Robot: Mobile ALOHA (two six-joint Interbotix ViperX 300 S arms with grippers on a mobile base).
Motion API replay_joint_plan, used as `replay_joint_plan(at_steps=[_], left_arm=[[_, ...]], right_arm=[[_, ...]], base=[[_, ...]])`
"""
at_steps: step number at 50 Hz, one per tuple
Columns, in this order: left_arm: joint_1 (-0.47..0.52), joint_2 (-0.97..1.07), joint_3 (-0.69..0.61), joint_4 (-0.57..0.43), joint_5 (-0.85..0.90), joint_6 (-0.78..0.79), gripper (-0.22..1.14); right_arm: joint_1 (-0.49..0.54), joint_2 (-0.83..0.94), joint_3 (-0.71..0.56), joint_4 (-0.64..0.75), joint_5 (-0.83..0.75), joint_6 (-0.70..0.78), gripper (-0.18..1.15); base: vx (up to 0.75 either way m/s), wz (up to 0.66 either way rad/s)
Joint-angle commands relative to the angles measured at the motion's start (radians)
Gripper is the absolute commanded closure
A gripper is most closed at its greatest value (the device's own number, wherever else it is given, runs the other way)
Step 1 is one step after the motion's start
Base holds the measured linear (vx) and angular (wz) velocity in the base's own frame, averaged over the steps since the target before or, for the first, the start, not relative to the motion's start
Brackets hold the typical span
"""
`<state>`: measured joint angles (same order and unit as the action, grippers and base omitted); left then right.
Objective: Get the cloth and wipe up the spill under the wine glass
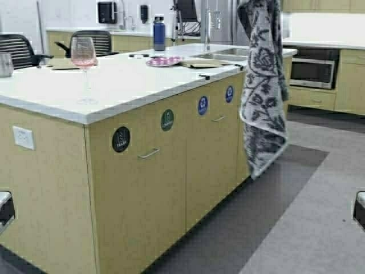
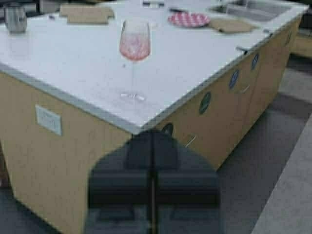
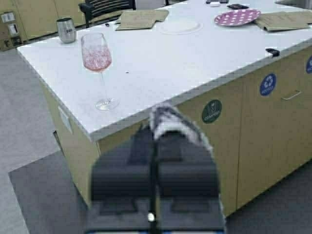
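The wine glass (image 1: 84, 54) holds a little pink liquid and stands near the near-left corner of the white island counter (image 1: 131, 80). I cannot make out the spill under its base. The cloth (image 1: 263, 85), with a black, grey and white floral print, hangs long and limp in the air by the island's right end. My right gripper (image 3: 155, 139) is shut on the cloth (image 3: 170, 122), and a fold pokes out past the fingertips. It points at the glass (image 3: 96, 53) from off the counter's front. My left gripper (image 2: 152, 141) is shut and empty, low before the counter's corner, below the glass (image 2: 134, 41).
Farther back on the counter are a pink dotted plate (image 1: 163, 60), a blue bottle (image 1: 159, 33), brown paper bags (image 3: 141, 18), a metal cup (image 1: 4, 64) and a sink (image 1: 225, 54). Chairs stand behind. A microwave (image 1: 312, 71) sits at right. Open grey floor lies to the right.
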<state>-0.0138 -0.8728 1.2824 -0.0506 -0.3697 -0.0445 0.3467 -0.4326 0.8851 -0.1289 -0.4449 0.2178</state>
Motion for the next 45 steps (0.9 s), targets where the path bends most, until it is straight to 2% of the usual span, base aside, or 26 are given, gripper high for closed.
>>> replay_joint_plan(at_steps=[1,9,20,29,45], left_arm=[[0.000,0.169,-0.087,0.006,-0.041,-0.008,0.89],[-0.017,0.321,-0.160,0.006,-0.109,-0.014,0.89],[-0.138,0.554,-0.207,0.006,-0.222,-0.017,0.89],[-0.199,0.692,-0.219,-0.005,-0.357,-0.023,0.89],[-0.258,0.856,-0.318,-0.009,-0.396,-0.023,0.89]], right_arm=[[0.000,-0.014,-0.021,0.002,-0.014,-0.003,0.91],[0.000,-0.012,-0.009,0.002,-0.015,-0.003,0.91],[0.000,-0.011,-0.011,0.002,-0.015,-0.003,0.91],[0.000,0.011,-0.025,0.002,-0.031,-0.003,0.91],[0.000,0.012,-0.018,0.002,-0.035,-0.003,0.91]], base=[[0.22,0.10],[0.24,0.10],[0.23,0.12],[0.21,0.14],[0.21,0.22]])
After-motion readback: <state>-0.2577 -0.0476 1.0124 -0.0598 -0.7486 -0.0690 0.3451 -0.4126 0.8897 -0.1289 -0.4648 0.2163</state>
